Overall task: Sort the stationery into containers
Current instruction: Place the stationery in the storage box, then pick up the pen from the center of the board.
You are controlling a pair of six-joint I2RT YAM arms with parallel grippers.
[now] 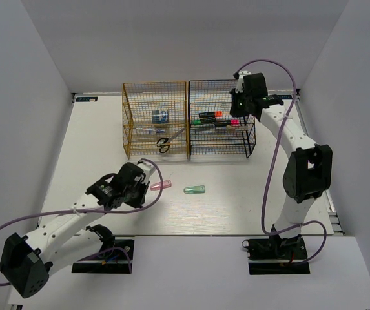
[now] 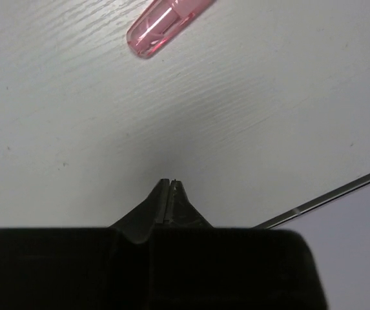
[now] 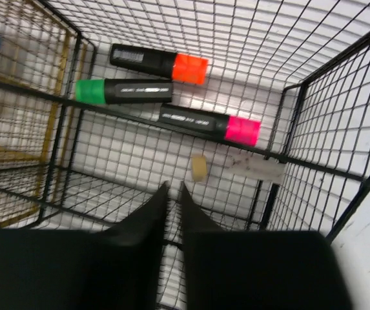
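A pink capsule (image 1: pixel 161 185) and a green capsule (image 1: pixel 194 189) lie on the white table in front of the racks. My left gripper (image 1: pixel 147 184) is shut and empty, low over the table just short of the pink capsule (image 2: pixel 168 19); its tips (image 2: pixel 170 183) are pressed together. My right gripper (image 1: pixel 239 103) hangs over the black rack (image 1: pixel 222 119), its fingers a narrow gap apart (image 3: pixel 174 188) and empty. Below it lie highlighters with orange (image 3: pixel 189 68), green (image 3: pixel 91 91) and pink (image 3: pixel 243 130) caps, and a blurred beige eraser (image 3: pixel 199 168).
The gold rack (image 1: pixel 155 119) stands left of the black one and holds a blue tape roll (image 1: pixel 159 116), a clear pen (image 1: pixel 147 130) and black-handled scissors (image 1: pixel 164 143). A white tag (image 3: pixel 256 168) hangs on the black rack's wire. White walls enclose the table.
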